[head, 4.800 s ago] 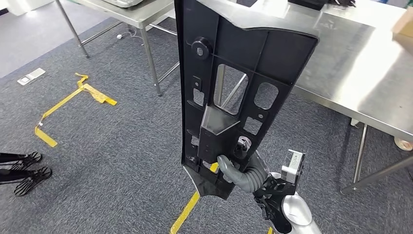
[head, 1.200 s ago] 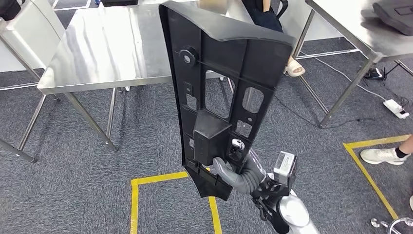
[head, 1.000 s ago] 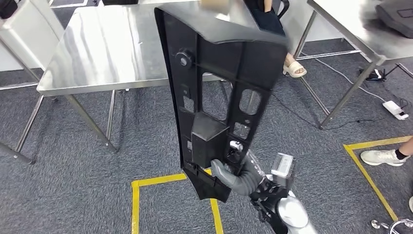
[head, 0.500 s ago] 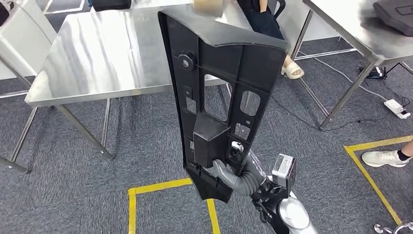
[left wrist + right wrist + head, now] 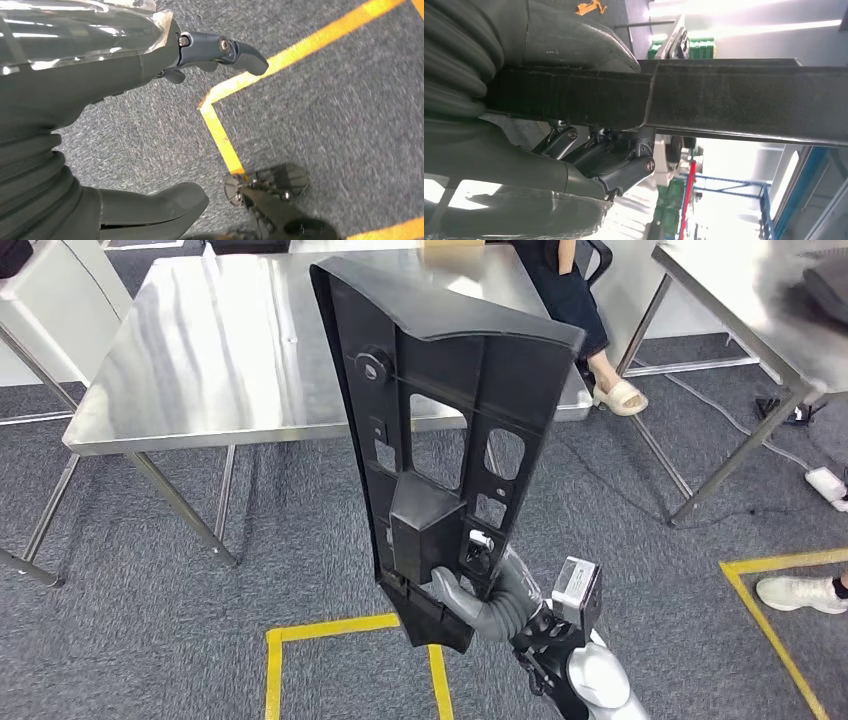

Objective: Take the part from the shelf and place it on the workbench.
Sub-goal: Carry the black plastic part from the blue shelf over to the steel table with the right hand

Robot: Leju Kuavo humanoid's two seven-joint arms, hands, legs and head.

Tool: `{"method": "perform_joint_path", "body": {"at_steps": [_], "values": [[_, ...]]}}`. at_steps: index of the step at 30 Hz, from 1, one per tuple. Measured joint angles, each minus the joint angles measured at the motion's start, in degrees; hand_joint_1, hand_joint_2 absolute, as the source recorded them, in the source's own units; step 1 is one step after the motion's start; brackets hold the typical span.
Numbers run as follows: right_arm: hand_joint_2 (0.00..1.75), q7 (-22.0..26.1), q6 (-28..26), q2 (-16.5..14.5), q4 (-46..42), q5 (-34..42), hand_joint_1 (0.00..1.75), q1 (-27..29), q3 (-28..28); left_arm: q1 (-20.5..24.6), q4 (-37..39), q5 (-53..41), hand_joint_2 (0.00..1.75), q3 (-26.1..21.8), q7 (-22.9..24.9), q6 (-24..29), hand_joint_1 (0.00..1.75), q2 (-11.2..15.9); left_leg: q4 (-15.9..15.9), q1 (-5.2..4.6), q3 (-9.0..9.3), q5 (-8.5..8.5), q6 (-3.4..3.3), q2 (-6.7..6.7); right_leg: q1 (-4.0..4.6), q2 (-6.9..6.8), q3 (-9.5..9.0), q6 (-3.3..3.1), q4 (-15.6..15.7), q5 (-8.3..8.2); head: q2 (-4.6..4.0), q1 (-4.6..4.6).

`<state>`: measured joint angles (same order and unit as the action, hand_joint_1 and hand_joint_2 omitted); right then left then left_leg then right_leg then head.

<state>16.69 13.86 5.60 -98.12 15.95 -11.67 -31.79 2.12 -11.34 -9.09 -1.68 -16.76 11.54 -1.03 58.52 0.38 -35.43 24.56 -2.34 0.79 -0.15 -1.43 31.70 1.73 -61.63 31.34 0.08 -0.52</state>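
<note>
right hand (image 5: pixel 478 602) grips black part (image 5: pixel 440 440) upright before steel workbench (image 5: pixel 200 340); my left hand (image 5: pixel 150 65) hangs free, fingers apart, above carpet.

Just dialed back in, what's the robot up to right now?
The right hand grips a long black plastic panel near its lower end, holding it upright over the grey carpet. A steel workbench stands ahead, and the panel is not yet on it. The left hand hangs over the floor, holding nothing.
</note>
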Motion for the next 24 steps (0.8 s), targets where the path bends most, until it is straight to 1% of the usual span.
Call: {"method": "perform_joint_path", "body": {"at_steps": [1, 2, 3, 4, 5, 6, 7, 8, 9, 10, 11, 12, 13, 14, 17, 24], "values": [[1.75, 0.0, 0.0, 0.0, 0.0, 0.0, 1.75, 0.0, 0.0, 0.0, 0.0, 0.0, 1.75, 0.0, 0.0, 0.0, 0.0, 0.0, -0.1, 0.06, 0.06, 0.04, -0.23, -0.45, -0.11, 0.45, 1.84, -0.1, -3.6, 1.39, -0.01, -0.06], [1.75, 0.0, 0.0, 0.0, 0.0, 0.0, 1.75, 0.0, 0.0, 0.1, 0.0, 0.0, 1.75, 0.0, 0.0, 0.0, 0.0, 0.0, -0.1, 0.08, 0.08, 0.1, -0.42, -0.96, -0.16, 0.77, 4.14, -0.18, -7.8, 2.78, 0.0, -0.1], [1.75, 0.0, 0.0, 0.1, 0.0, -0.1, 1.75, 0.1, 0.0, 0.0, 0.0, 0.0, 1.75, 0.0, 0.0, -0.1, 0.0, 0.0, -0.1, 0.08, 0.1, 0.16, -0.49, -1.51, -0.21, 0.94, 6.33, -0.1, -11.5, 3.71, -0.01, -0.11], [1.75, 0.0, 0.0, 0.1, 0.0, -0.1, 1.75, 0.1, 0.0, 0.0, 0.0, 0.0, 1.75, 0.0, 0.0, -0.1, 0.0, 0.0, -0.1, 0.08, 0.14, 0.21, -0.53, -2.07, -0.29, 1.05, 7.86, 0.18, -13.6, 3.86, -0.01, -0.11], [1.75, 0.0, 0.0, 0.1, 0.1, -0.2, 1.75, 0.2, 0.0, 0.0, 0.0, 0.0, 1.75, 0.0, -0.1, -0.2, 0.0, 0.0, -0.1, 0.09, 0.24, 0.27, -0.51, -2.53, -0.35, 1.11, 8.25, 0.64, -13.2, 3.01, -0.01, -0.13], [1.75, 0.0, 0.0, 0.1, 0.1, -0.3, 1.75, 0.1, 0.0, 0.0, 0.0, 0.0, 1.75, 0.0, -0.2, -0.3, 0.0, 0.0, -0.1, 0.1, 0.41, 0.35, -0.43, -2.99, -0.44, 1.14, 7.45, 1.17, -10.5, 1.28, -0.01, -0.14], [1.75, 0.0, 0.0, 0.1, 0.1, -0.4, 1.75, 0.0, 0.0, 0.0, 0.0, 0.0, 1.75, 0.0, -0.3, -0.4, 0.0, -0.1, -0.1, 0.11, 0.58, 0.44, -0.32, -3.38, -0.52, 1.16, 5.94, 1.64, -6.4, -0.81, -0.01, -0.16], [1.75, 0.0, 0.0, 0.1, 0.1, -0.4, 1.75, -0.1, 0.0, 0.0, 0.0, 0.0, 1.75, 0.0, -0.4, -0.5, 0.0, -0.1, 0.1, -0.04, 0.7, 0.62, -0.09, -3.71, -0.52, 1.22, 4.34, 1.78, -2.2, -2.71, -0.01, -0.16], [1.75, 0.0, 0.0, 0.1, 0.1, -0.5, 1.75, -0.2, -0.1, -0.1, 0.0, 0.0, 1.75, 0.0, -0.5, -0.6, 0.0, -0.1, 0.2, -0.16, 0.77, 0.8, 0.17, -3.98, -0.53, 1.29, 3.05, 1.6, 0.9, -4.11, -0.01, -0.13], [1.75, 0.0, 0.0, 0.1, 0.0, -0.5, 1.75, -0.2, -0.1, -0.1, 0.0, 0.1, 1.75, 0.0, -0.6, -0.6, 0.0, -0.1, 0.3, -0.32, 0.75, 1.05, 0.2, -4.09, -0.54, 1.36, 2.35, 1.25, 2.7, -4.86, -0.01, -0.09], [1.75, 0.0, 0.0, 0.1, 0.0, -0.5, 1.75, -0.3, -0.1, -0.1, 0.0, 0.1, 1.75, 0.0, -0.6, -0.6, 0.0, 0.0, 0.4, -0.46, 0.73, 1.19, 0.07, -4.09, -0.51, 1.45, 2.1, 0.87, 3.3, -5.17, -0.01, -0.05], [1.75, -0.1, 0.0, 0.0, 0.0, -0.5, 1.75, -0.3, -0.1, -0.2, 0.0, 0.1, 1.75, 0.0, -0.6, -0.6, 0.0, 0.0, 0.3, -0.43, 0.77, 1.26, -0.14, -4.0, -0.51, 1.54, 2.03, 0.66, 3.3, -5.28, -0.01, 0.0], [1.75, -0.1, 0.0, 0.0, 0.0, -0.5, 1.75, -0.3, -0.1, -0.2, 0.0, 0.1, 1.75, 0.0, -0.6, -0.6, 0.0, 0.0, 0.3, -0.42, 0.82, 1.3, -0.4, -3.86, -0.48, 1.64, 2.03, 0.59, 3.4, -5.35, -0.01, 0.0], [1.75, -0.1, 0.0, 0.0, 0.0, -0.5, 1.75, -0.3, -0.1, -0.2, 0.0, 0.0, 1.75, 0.0, -0.5, -0.6, 0.0, 0.0, 0.2, -0.36, 0.92, 1.23, -0.45, -3.73, -0.39, 1.75, 2.03, 0.52, 3.4, -5.37, -0.01, 0.01], [1.75, -0.1, 0.0, 0.0, 0.0, -0.5, 1.75, -0.3, -0.1, -0.1, 0.0, 0.0, 1.75, 0.0, -0.1, -0.4, 0.0, 0.0, -0.1, -0.29, 1.13, 1.2, -0.27, -3.47, -0.3, 1.99, 2.03, 0.38, 3.3, -5.4, -0.01, 0.02], [1.75, -0.1, 0.0, 0.0, 0.0, -0.5, 1.75, -0.2, -0.1, -0.1, 0.0, -0.1, 1.75, 0.0, 0.2, -0.2, 0.0, 0.1, 0.0, -0.5, 1.11, 1.43, -0.03, -3.29, -0.51, 2.14, 2.04, 0.42, 3.4, -5.38, -0.01, 0.01]]}}
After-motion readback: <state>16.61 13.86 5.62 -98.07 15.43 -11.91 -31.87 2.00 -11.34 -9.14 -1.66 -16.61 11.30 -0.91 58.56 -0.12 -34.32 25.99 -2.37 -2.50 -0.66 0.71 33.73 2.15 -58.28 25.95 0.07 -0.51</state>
